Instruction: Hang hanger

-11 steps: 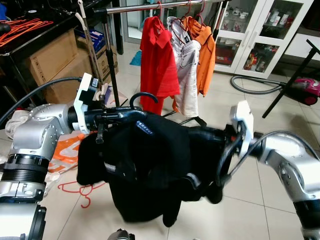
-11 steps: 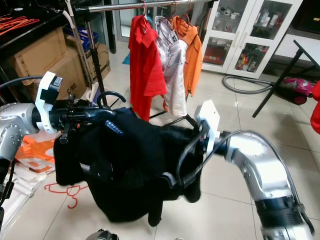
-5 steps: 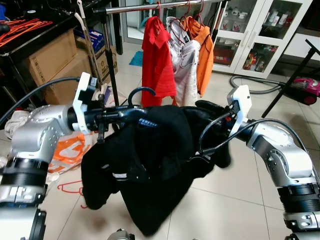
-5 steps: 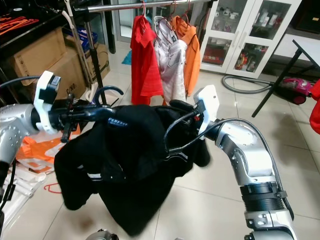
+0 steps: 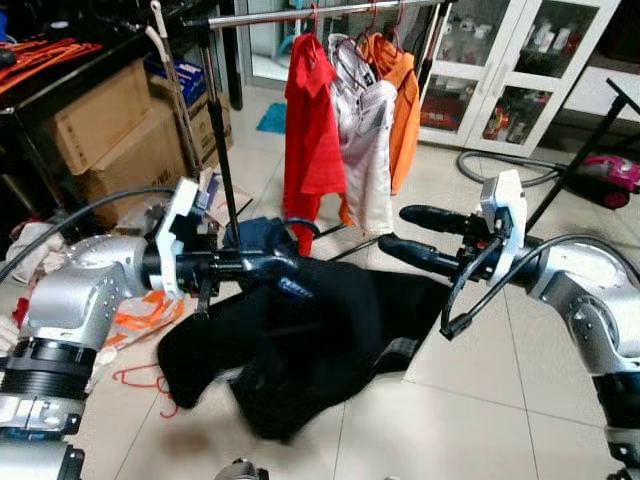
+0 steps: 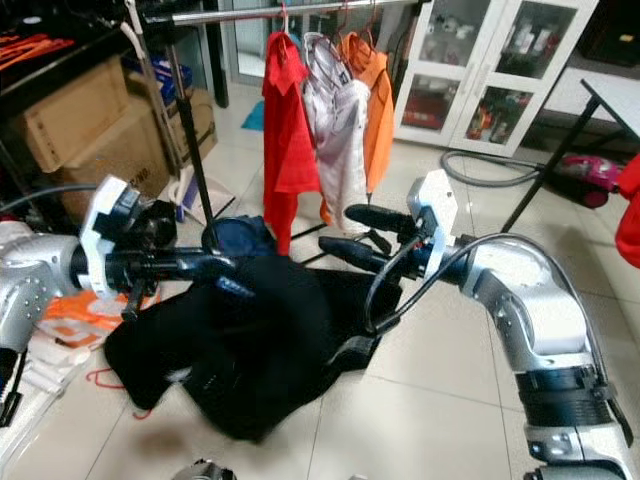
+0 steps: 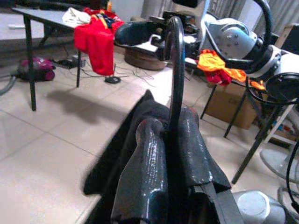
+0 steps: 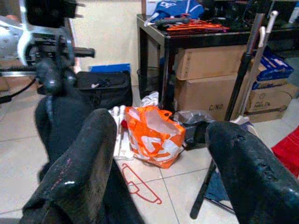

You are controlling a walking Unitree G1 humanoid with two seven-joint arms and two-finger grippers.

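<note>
Left end effector (image 5: pixel 262 266) — fingers clamped on the neck of the hanger (image 7: pixel 174 70), right below its dark hook. The hook rises just past the fingertips; the black garment (image 5: pixel 310 345) droops directly beneath and away from the grip, its lower folds blurred.

Right end effector (image 5: pixel 405 232) — fingers spread, holding nothing, standing just beside the garment's far shoulder without touching it.

Handling, as a judgement: you have a stiff hook and neck carrying a soft, loose load. The cloth looks bulky enough to swing and drag the hanger off level, and it could slip from the hanger's arms if you tilt it. Keep your hold at the neck, where it already sits; that leaves the hook clear for the rail. Use the free end effector only to steady the cloth from below if it sways.

Beyond the end effectors: the clothes rail (image 5: pixel 300 14) runs across well above and ahead of both, with a red shirt (image 5: pixel 311 130), a white garment (image 5: pixel 365 150) and an orange shirt (image 5: pixel 405 105) hung close together on it. The rail's upright pole (image 5: pixel 222 150) stands just behind the left fingers.

Hard to make out — the hanger's shoulders are buried under the black cloth, so you cannot tell whether the garment sits squarely on them. The rail's right end is close to the top frame edge.
</note>
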